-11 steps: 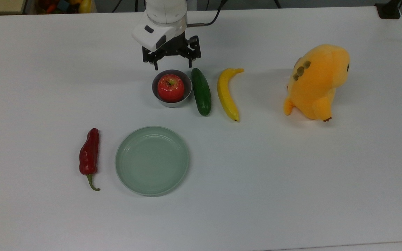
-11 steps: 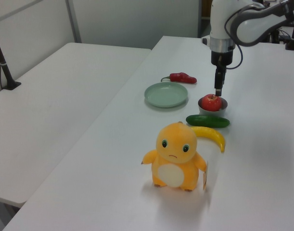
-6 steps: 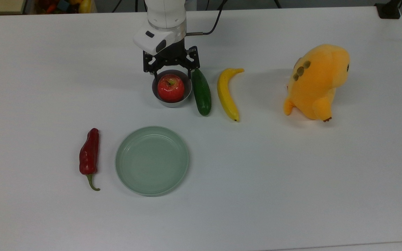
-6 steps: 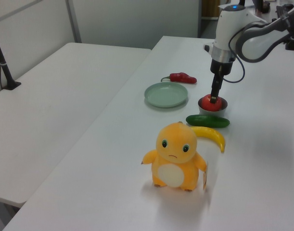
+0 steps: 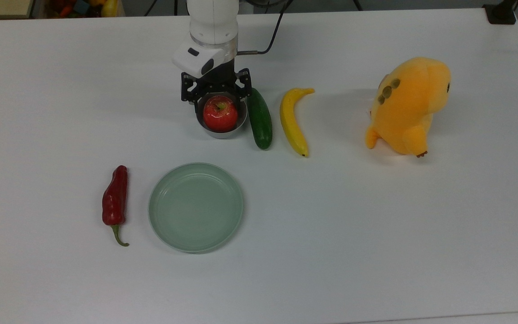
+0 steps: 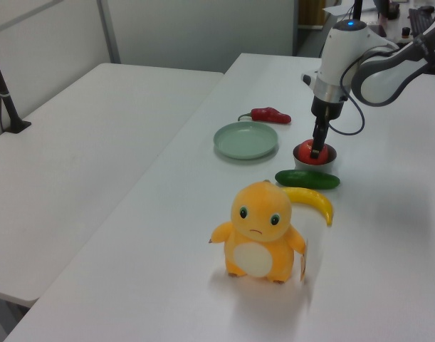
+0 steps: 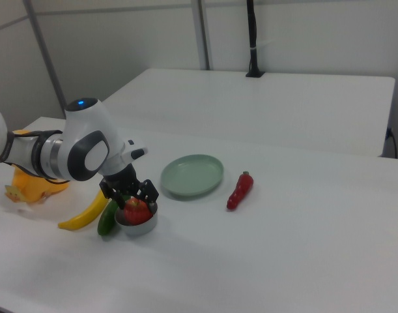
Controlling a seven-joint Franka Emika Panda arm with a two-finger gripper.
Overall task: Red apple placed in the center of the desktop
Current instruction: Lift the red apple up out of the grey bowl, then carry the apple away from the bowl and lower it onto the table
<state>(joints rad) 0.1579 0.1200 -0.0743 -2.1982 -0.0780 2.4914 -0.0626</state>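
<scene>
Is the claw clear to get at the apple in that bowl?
Probably yes. The claw is right over the apple, fingers spread to either side. The grey bowl has a low rim, but the cucumber lies close beside it.

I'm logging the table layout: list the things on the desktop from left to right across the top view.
Red chili pepper → green plate → red apple in its small grey bowl → cucumber → banana → orange plush toy.

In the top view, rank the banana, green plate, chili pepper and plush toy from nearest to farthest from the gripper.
From the gripper in the top view:
1. Banana, to its right.
2. Green plate, below it.
3. Chili pepper, lower left.
4. Orange plush toy, far right.
</scene>
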